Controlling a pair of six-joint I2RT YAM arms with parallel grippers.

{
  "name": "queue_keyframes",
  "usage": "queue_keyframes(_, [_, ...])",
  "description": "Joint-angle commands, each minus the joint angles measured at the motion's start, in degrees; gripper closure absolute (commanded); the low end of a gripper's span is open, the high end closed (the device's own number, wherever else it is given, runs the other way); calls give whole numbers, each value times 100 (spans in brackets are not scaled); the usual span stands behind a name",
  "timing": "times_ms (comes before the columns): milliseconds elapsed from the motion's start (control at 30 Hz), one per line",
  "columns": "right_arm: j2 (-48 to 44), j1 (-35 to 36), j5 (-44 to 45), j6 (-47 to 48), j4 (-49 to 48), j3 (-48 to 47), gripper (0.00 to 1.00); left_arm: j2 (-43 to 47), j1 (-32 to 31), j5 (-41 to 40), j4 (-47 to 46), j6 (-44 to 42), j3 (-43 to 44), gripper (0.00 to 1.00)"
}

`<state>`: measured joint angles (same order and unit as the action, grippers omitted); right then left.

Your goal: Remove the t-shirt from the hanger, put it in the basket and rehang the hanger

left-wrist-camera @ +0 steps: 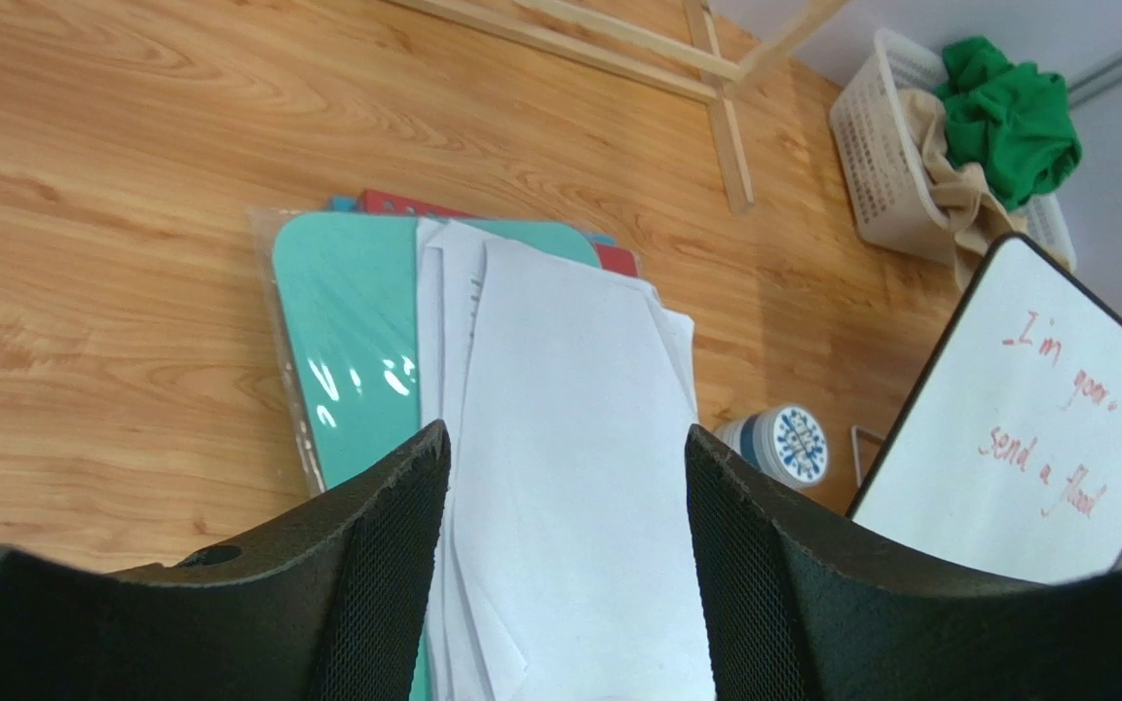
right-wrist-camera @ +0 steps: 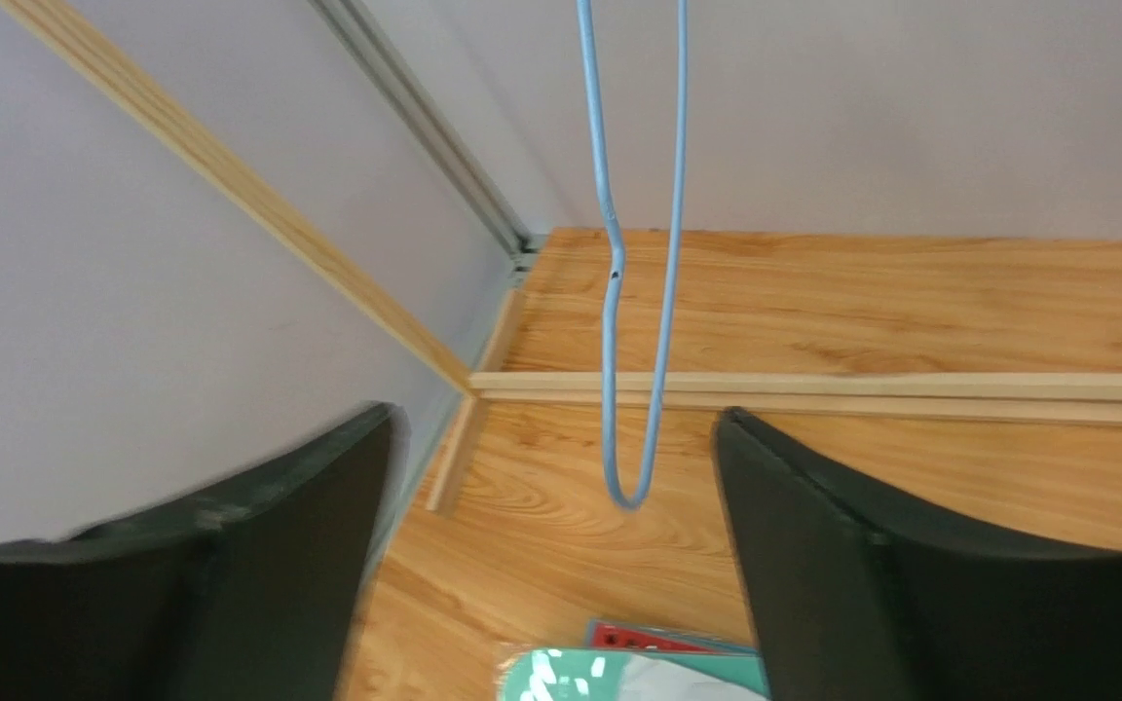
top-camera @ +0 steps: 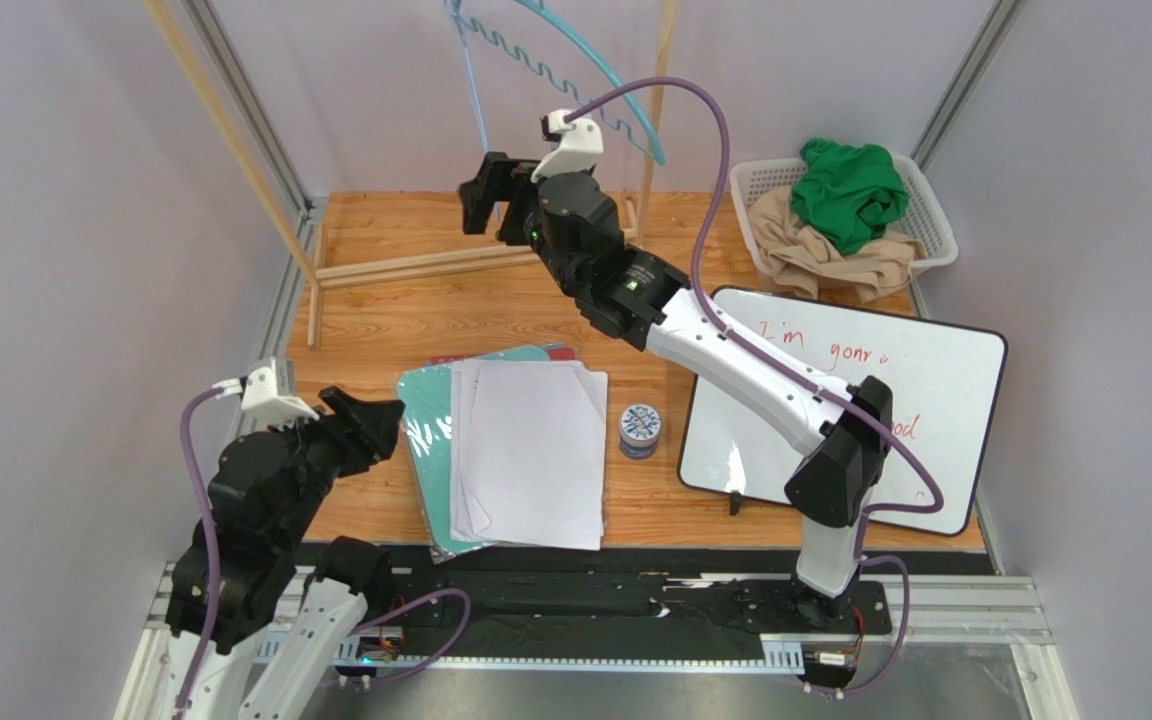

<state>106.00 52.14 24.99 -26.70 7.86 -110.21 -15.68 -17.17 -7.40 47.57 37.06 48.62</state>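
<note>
A light blue hanger [top-camera: 467,83] hangs bare at the back of the table; its lower loop [right-wrist-camera: 631,501] shows in the right wrist view. A green t-shirt [top-camera: 850,188] lies bunched in a white basket [top-camera: 755,173] at the back right, on top of a beige cloth [top-camera: 823,258]. The t-shirt also shows in the left wrist view [left-wrist-camera: 1018,124]. My right gripper [top-camera: 489,198] is open and empty, just in front of the hanger's loop [right-wrist-camera: 552,424]. My left gripper [top-camera: 372,420] is open and empty above a stack of papers [left-wrist-camera: 567,438].
White papers on teal and red folders [top-camera: 530,450] lie in the middle. A small round tin [top-camera: 639,426] stands beside them. A whiteboard with red writing [top-camera: 898,375] lies at the right. A wooden rack frame [top-camera: 402,263] stands at the back left.
</note>
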Motion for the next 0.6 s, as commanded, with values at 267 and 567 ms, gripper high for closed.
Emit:
queue_keyframes(267, [-2456,121,-501,1238,2203,1803,0,-1680,-6,2817,-1767,249,-248,31])
queue_keyframes(567, [-5420,130,-1452,131,1222,5709,0,-3405,-558,4695,-4219,750,-818,29])
